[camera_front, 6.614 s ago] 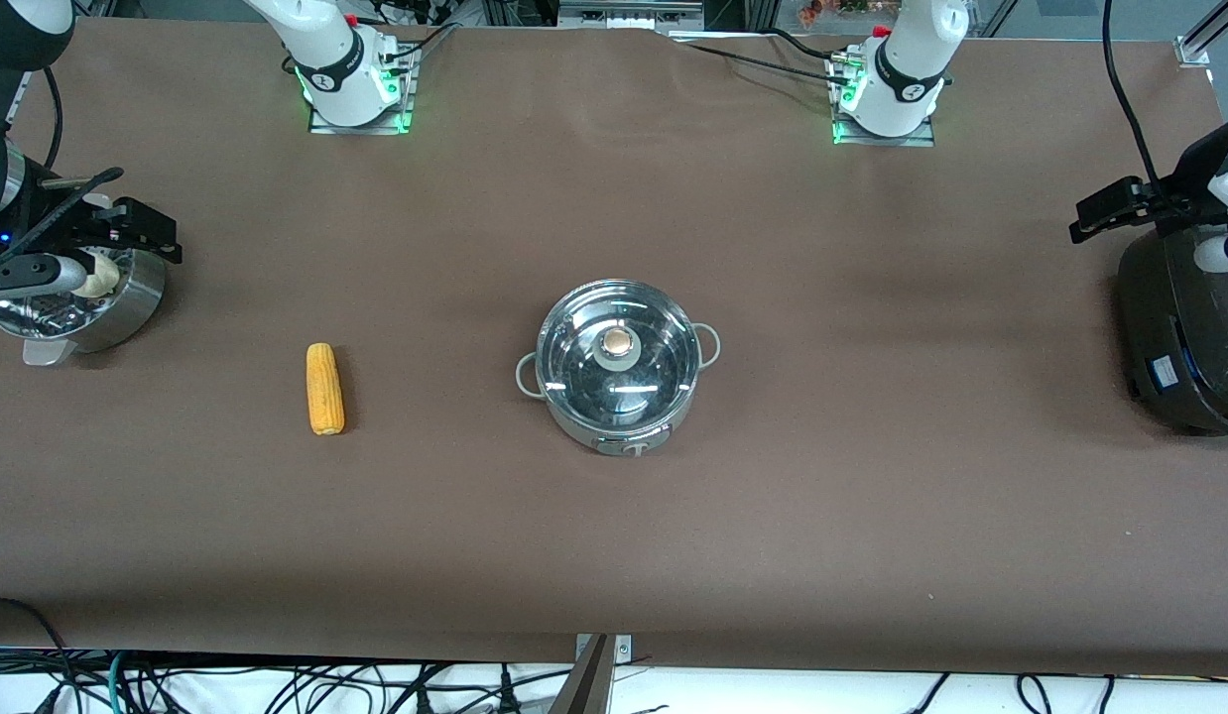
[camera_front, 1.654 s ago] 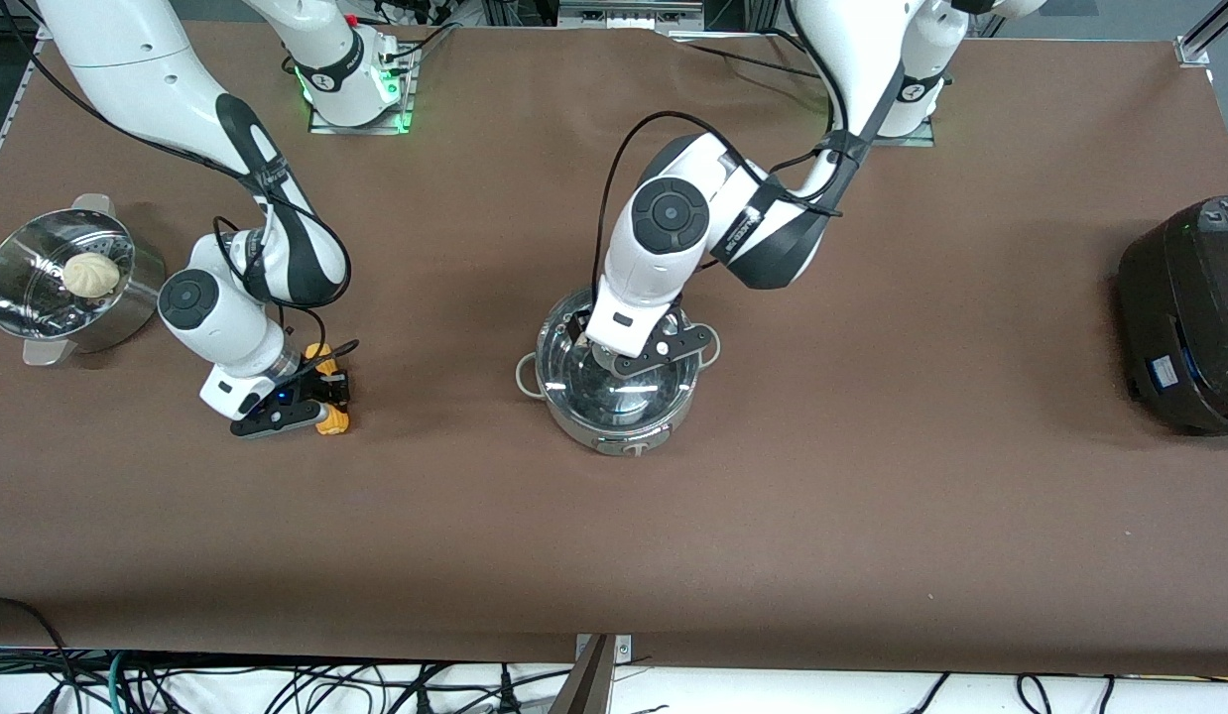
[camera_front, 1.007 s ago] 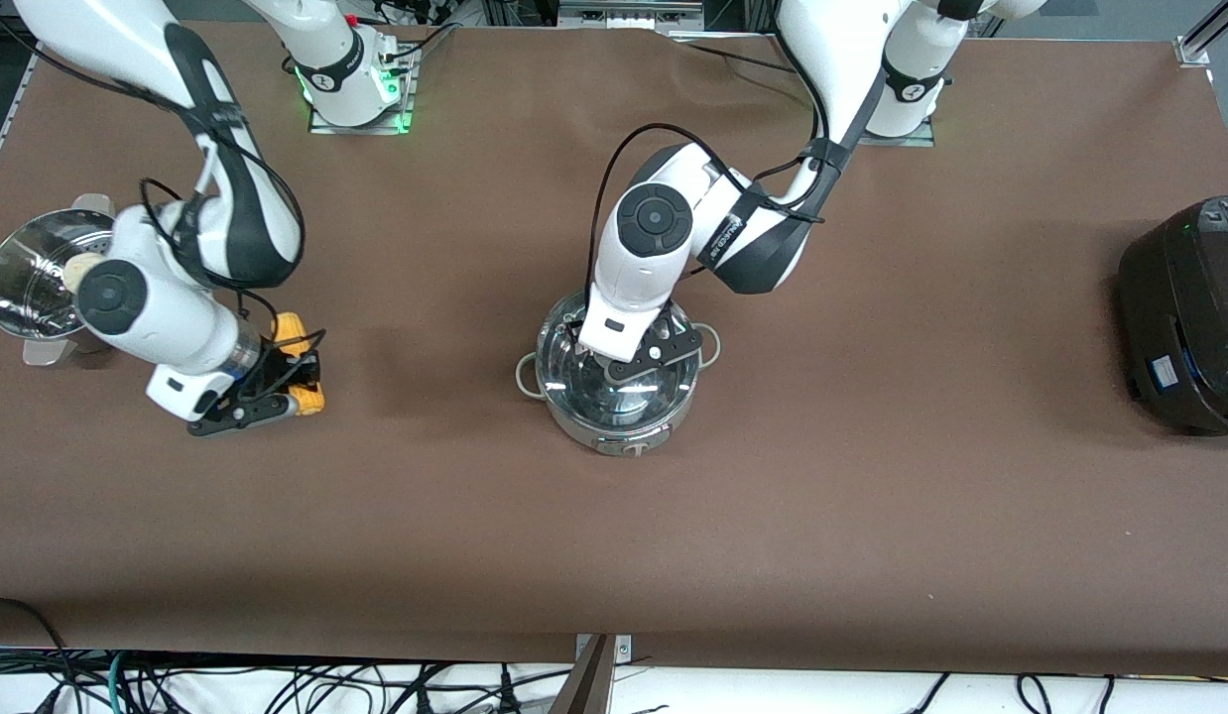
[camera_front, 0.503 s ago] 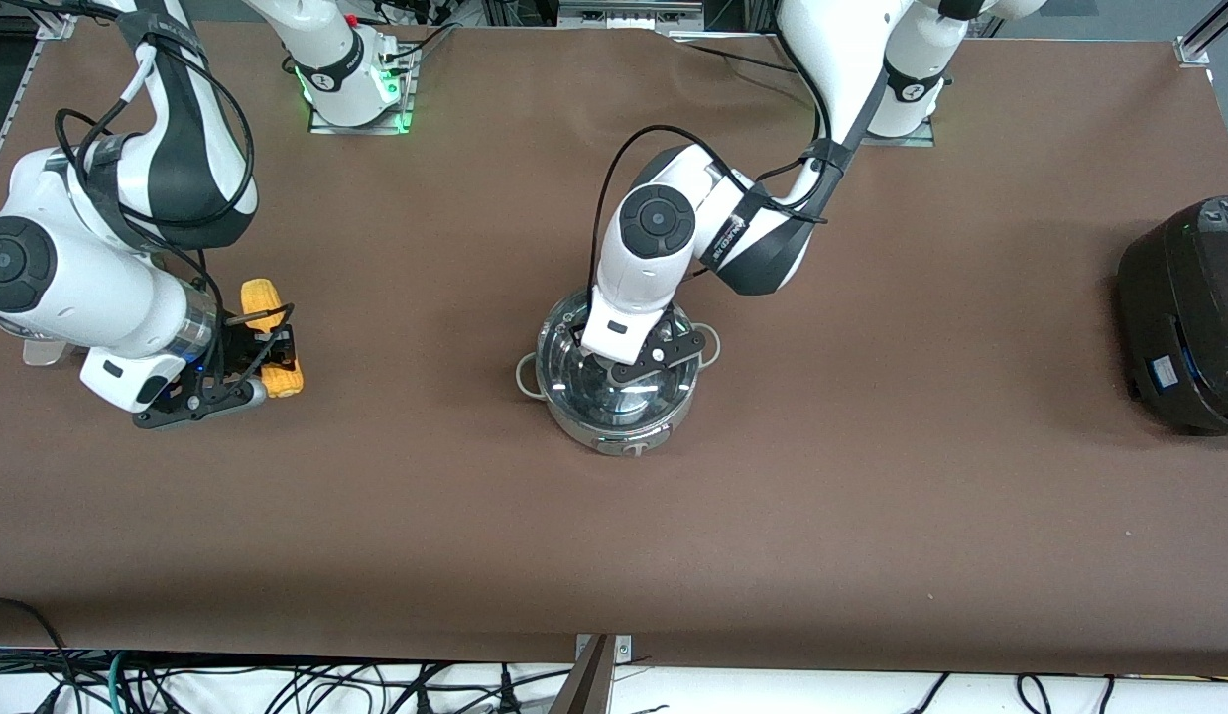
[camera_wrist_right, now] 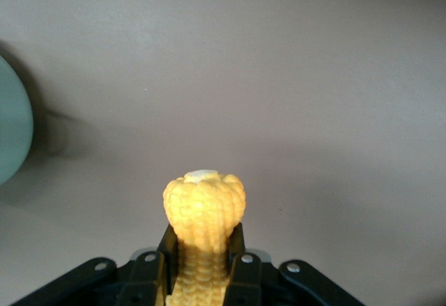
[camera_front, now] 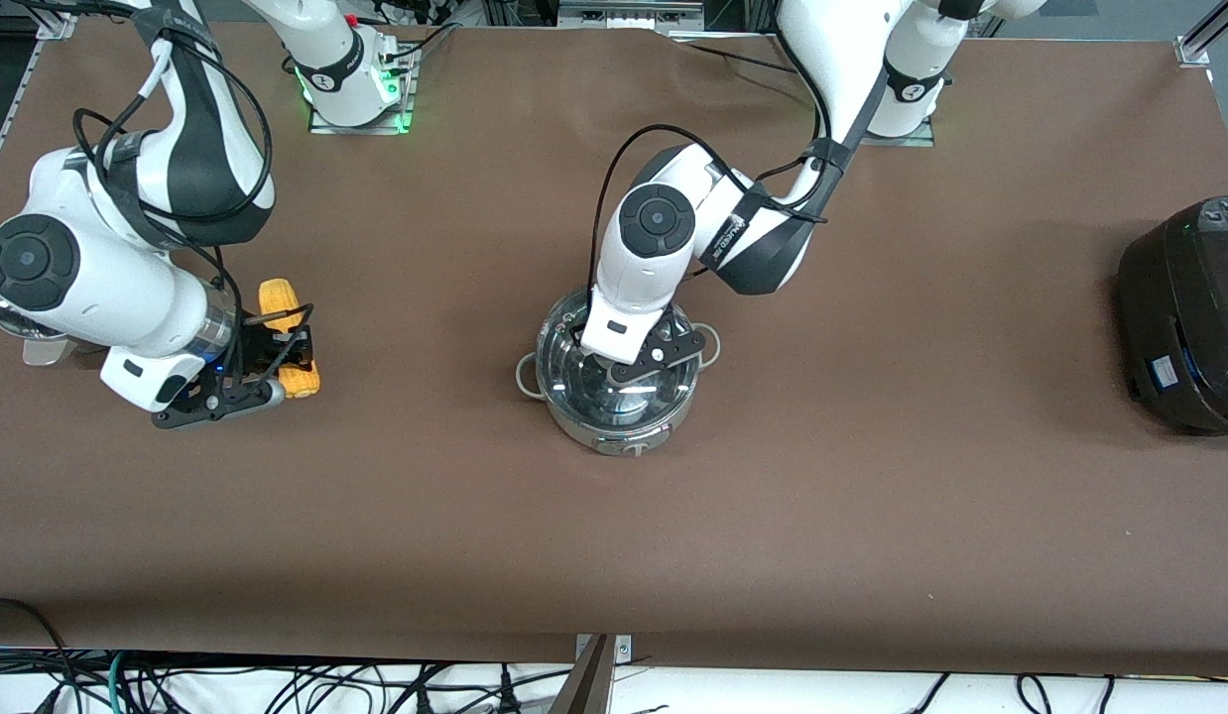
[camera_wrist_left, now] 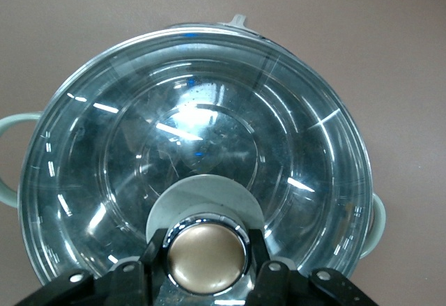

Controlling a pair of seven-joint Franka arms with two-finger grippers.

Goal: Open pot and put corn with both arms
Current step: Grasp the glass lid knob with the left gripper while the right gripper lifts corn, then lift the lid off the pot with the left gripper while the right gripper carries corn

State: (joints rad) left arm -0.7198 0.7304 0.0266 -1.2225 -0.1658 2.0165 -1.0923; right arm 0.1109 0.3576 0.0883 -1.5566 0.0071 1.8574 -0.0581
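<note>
The shiny steel pot [camera_front: 574, 421] stands at the table's middle, its clear glass lid [camera_wrist_left: 209, 132] still seated on it. My left gripper [camera_front: 615, 364] is shut on the lid's tan knob [camera_wrist_left: 205, 262], with a finger on each side. My right gripper [camera_front: 280, 349] is shut on the yellow corn [camera_front: 277, 295] and holds it lifted over the table toward the right arm's end. In the right wrist view the cob [camera_wrist_right: 204, 212] sticks out between the fingers [camera_wrist_right: 151, 274].
The steel steamer bowl [camera_front: 34, 347] is mostly hidden under my right arm. A large black cooker [camera_front: 1184, 317] stands at the left arm's end of the table.
My right gripper closed on the corn, lifted it off the table, and has just shifted slightly toward the pot. My left gripper stays on the lid knob.
</note>
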